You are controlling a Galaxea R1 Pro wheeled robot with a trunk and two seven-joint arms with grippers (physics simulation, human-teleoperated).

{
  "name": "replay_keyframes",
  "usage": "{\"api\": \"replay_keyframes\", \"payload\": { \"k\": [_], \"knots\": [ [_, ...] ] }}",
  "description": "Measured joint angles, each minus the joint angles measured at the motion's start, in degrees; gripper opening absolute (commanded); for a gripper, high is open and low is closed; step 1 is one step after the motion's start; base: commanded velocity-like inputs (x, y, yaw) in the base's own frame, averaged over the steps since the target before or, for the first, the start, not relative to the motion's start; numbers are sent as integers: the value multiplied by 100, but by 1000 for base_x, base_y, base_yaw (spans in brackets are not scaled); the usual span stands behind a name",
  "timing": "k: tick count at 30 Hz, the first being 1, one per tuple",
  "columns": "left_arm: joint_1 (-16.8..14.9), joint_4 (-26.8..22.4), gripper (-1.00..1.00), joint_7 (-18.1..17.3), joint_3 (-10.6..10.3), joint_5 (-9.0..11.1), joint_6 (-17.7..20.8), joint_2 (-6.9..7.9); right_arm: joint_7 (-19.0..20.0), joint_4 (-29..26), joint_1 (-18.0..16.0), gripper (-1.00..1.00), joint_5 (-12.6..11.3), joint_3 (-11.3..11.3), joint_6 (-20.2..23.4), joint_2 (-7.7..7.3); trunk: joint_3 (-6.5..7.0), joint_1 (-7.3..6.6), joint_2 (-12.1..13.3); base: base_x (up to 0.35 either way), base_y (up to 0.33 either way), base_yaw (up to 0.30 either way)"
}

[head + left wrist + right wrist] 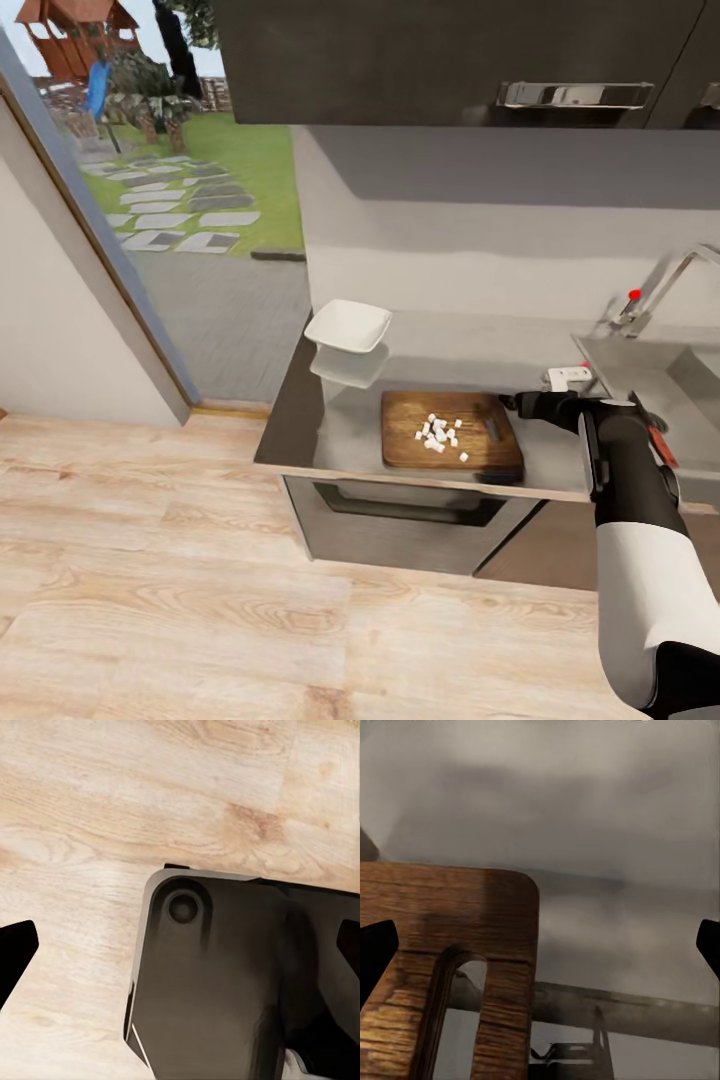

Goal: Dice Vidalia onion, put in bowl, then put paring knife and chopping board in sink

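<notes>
Wooden board with white onion dice is seen just beside the right pincer, slot end nearest. Its fingers are spread apart; the bowl lies beyond the board's far corner.

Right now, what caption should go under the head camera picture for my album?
Diced onion sits on the chopping board, right gripper at its end, white bowl waiting behind.

You face a pale grey wall beneath dark upper cabinets. Light wood plank flooring runs underfoot. At your left, a tall window shows a sunlit lawn, stepping stones and a wooden playhouse.
</notes>
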Motion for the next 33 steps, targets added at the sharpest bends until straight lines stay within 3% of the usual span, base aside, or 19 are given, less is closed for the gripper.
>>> {"api": "replay_keyframes", "payload": {
  "k": [15, 33],
  "knots": [
    [0, 91, 100, -3, 4, 0, 0, 0, 2, 0, -1, 100, -7, 9, 8, 6, 0, 1, 0, 5, -1, 0],
    [0, 134, 100, -8, 4, 0, 0, -9, 2, 17, -2, 100, -9, 10, 9, 23, 0, 1, 0, -88, 0, 0]
  ]
}}
